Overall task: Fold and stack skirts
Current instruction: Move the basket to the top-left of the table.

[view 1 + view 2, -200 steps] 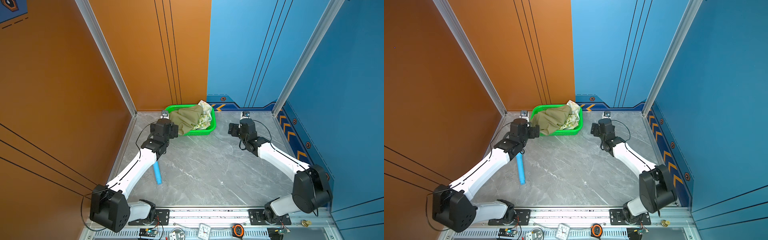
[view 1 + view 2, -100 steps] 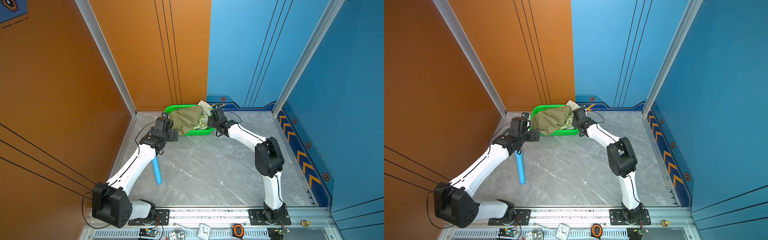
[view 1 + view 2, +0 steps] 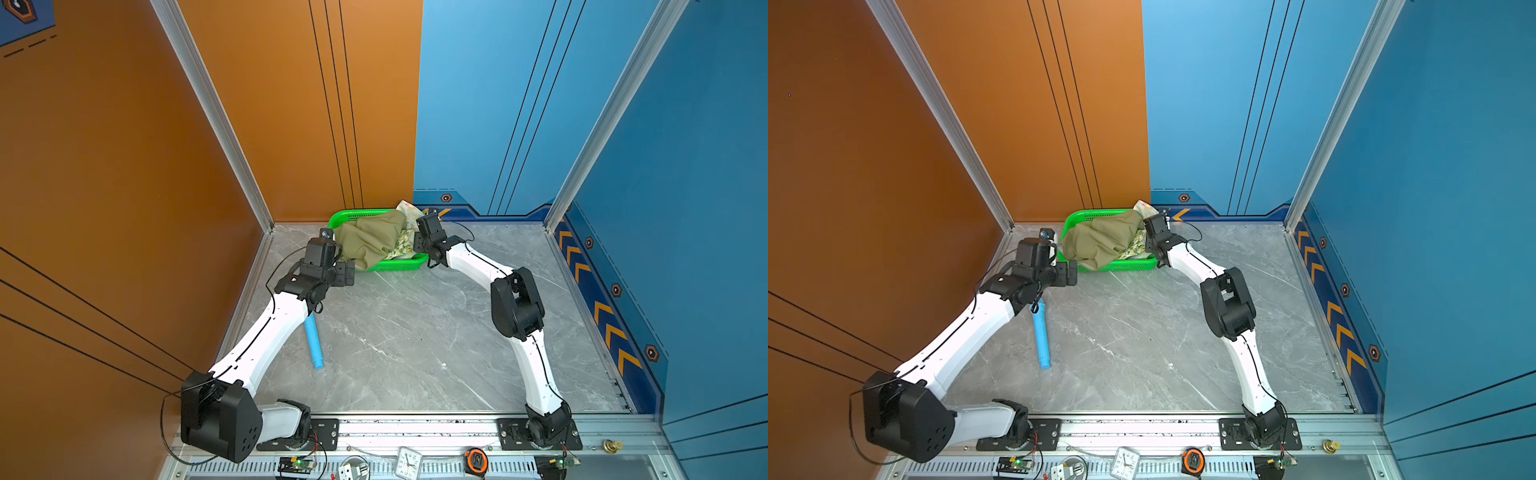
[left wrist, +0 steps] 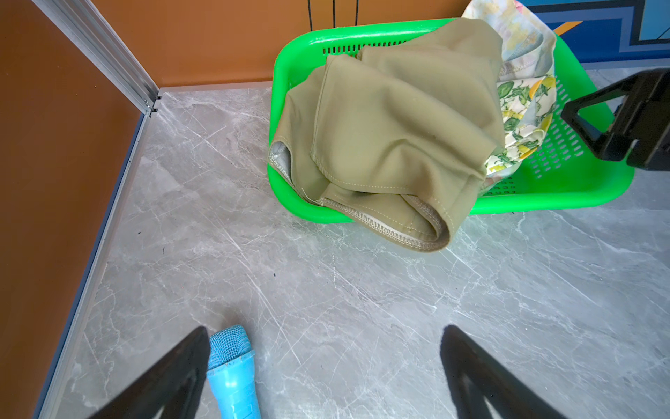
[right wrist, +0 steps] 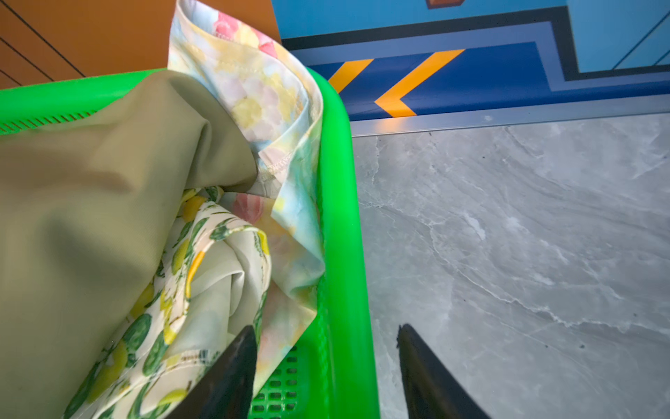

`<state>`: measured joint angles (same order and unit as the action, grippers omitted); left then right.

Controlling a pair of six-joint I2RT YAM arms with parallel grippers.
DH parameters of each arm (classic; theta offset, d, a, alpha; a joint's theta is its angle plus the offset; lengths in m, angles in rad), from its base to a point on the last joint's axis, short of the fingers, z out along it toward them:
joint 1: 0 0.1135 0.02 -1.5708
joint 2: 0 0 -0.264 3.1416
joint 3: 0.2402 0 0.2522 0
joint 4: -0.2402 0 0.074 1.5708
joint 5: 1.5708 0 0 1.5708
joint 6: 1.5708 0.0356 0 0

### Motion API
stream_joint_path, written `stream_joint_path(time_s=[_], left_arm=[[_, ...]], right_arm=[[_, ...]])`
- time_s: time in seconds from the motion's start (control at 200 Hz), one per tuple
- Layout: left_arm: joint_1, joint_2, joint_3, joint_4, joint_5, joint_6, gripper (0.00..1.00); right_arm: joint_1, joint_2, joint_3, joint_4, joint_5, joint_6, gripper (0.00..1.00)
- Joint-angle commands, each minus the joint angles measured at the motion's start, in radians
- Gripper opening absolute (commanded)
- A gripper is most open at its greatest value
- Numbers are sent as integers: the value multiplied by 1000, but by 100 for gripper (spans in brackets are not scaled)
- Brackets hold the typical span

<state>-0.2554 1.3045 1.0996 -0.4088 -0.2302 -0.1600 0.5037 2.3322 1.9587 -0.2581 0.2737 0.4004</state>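
All three skirts sit crumpled in a bright green plastic basket (image 3: 399, 266) with slotted walls and a smooth rolled rim. It stands at the far edge of the table (image 3: 415, 332), a grey surface veined like marble.

The olive skirt (image 4: 391, 127) is plain matte cloth with stitched hems. It lies on top and droops over the near left rim of the basket. It covers most of the lemon skirt (image 5: 203, 290), a thin white fabric printed with yellow lemons and green leaves, which shows only along the right side. The pastel skirt (image 5: 253, 98), with washed-out pink and yellow blooms, is tucked against the right wall, and a fold stands above the far right corner.

The left gripper (image 4: 324, 330) hangs over bare table just near-left of the basket. Its jaws are spread wide and hold nothing. The right gripper (image 5: 326, 328) straddles the basket's right wall, with one black finger inside by the pastel cloth and the other outside over the table. There are gaps on both sides, so it grips nothing.

A light-blue plastic toy microphone (image 3: 1042, 336) with a mesh-textured head lies on the table under the left arm. Its head is partly hidden in both top views, and its handle is cut off in the left wrist view.

On the near rail sit a small clock (image 3: 407, 461) and an orange tape measure (image 3: 478, 459). Their markings are too small to read.
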Motion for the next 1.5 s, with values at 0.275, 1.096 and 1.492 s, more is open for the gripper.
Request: stream_joint_path(time_s=[0.275,1.096,1.492], left_arm=[[57,-23,-33,39,-3,-27,99],[-92,330,232,10,-115,81,98],[-140,735,637,-86,-141,155,93]], right_arm=[[110,102,114,140,-121,-22,58],[-70,-501,-588,506,-209,117,78],[-128,-790,-853,413,-218,44,78]])
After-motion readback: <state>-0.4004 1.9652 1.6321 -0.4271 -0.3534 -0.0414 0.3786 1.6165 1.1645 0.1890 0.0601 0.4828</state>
